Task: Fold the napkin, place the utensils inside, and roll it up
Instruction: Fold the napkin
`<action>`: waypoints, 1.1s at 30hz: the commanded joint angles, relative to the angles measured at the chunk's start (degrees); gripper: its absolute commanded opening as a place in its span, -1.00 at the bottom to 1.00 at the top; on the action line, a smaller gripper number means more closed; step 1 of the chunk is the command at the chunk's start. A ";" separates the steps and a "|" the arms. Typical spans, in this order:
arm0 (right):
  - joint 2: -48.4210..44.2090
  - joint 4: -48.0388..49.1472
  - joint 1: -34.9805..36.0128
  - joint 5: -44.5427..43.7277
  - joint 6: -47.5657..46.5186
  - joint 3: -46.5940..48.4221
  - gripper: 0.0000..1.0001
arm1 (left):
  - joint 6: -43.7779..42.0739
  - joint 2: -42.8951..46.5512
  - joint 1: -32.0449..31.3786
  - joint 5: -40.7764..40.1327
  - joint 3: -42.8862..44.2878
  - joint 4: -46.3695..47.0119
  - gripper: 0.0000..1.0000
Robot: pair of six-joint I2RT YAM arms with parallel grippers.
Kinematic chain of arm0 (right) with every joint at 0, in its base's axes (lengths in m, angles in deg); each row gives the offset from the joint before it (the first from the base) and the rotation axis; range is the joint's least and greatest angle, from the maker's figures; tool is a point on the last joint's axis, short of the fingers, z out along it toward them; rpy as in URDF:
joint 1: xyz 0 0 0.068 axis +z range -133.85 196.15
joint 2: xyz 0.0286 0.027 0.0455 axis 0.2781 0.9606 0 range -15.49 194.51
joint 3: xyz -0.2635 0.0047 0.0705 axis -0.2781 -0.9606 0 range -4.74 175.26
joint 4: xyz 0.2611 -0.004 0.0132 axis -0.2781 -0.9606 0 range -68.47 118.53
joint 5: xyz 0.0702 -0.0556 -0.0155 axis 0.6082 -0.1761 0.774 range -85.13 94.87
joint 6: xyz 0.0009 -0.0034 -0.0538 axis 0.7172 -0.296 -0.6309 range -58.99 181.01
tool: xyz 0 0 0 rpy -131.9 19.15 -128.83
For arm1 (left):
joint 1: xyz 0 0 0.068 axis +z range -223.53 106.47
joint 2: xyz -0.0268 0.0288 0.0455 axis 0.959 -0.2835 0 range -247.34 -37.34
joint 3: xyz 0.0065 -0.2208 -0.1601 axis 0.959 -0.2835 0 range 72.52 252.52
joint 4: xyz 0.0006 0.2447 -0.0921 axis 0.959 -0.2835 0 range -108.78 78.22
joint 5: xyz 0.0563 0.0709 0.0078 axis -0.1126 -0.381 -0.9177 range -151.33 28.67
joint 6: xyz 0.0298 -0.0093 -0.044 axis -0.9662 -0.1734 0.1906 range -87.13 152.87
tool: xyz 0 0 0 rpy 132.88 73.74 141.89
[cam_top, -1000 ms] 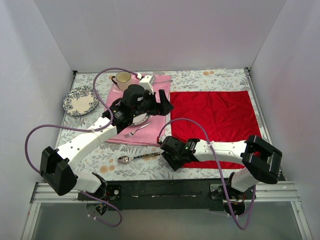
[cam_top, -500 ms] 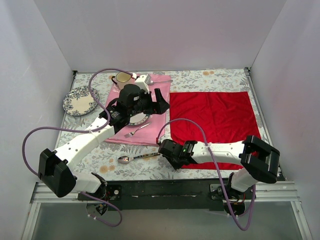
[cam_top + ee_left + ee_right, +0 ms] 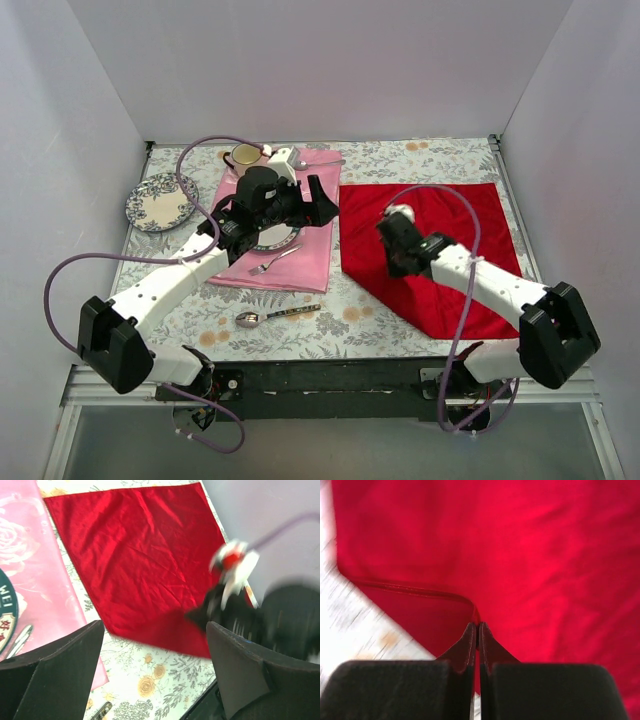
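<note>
Floral tabletop [image 3: 400, 160], deep red napkin [image 3: 365, 230], corner upturned

Right arm [image 3: 235, 600] a blur over the napkin [image 3: 135, 555]'s near corner; its pinched fold vanishes between the right gripper [image 3: 478, 627]'s fingers [image 3: 469, 647]; worktop [image 3: 355, 620] beside the napkin smeared.

One napkin [image 3: 362, 230], one pink cloth [image 3: 300, 262], two plates [image 3: 160, 200] [image 3: 274, 239], one cup [image 3: 244, 156], one fork [image 3: 272, 262], one patterned spoon [image 3: 275, 315], one plain spoon [image 3: 318, 162]

The left arm [image 3: 170, 285] and right arm [image 3: 490, 285] are showing white shells with black joints. Lilac cables [image 3: 48, 300] are trailing toward the black mounting rail [image 3: 330, 378]. Left gripper [image 3: 154, 627] is showing black fingers [image 3: 55, 675].
</note>
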 commanded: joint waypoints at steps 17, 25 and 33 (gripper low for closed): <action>23.39 13.47 -42.39 -2.81 -19.35 26.33 -0.97 | -5.08 -9.81 0.19 7.29 7.59 -7.33 0.71; 29.29 15.05 -45.65 -0.96 -20.76 31.60 -0.97 | -6.13 -13.16 0.28 7.11 11.01 -8.21 0.71; 35.35 14.52 -48.20 0.18 -21.29 38.46 -0.97 | -6.31 -15.18 0.90 8.25 12.16 -8.74 0.71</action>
